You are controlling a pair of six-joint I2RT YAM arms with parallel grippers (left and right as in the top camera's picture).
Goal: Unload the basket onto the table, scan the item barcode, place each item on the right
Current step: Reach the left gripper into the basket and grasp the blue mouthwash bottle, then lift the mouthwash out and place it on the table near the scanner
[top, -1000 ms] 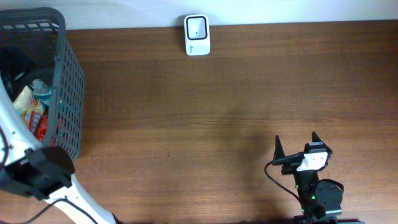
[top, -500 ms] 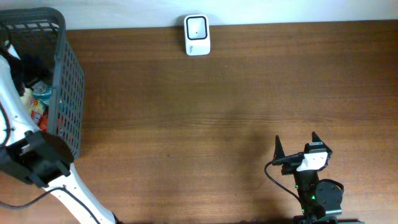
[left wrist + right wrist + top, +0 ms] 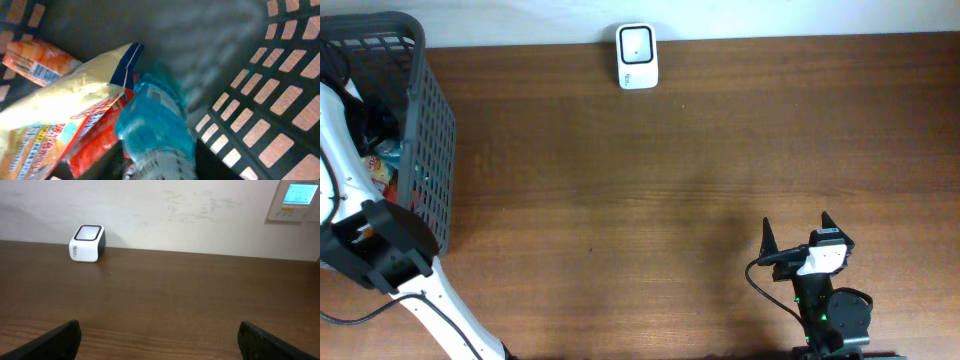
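Crowding the blue bottle (image 3: 155, 125), the yellow bag (image 3: 65, 110) could get pinched along; left gripper (image 3: 370, 116) jaws unseen inside the basket (image 3: 430, 130), right gripper (image 3: 160, 332) wide, empty.

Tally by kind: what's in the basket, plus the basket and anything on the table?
Snack packets: 3 - yellow packet, orange packet, red packet (mostly hidden under the yellow one)
Bottles: 1 - blue bottle
Baskets: 1 - basket
Scanners: 1 - scanner
Total: 6
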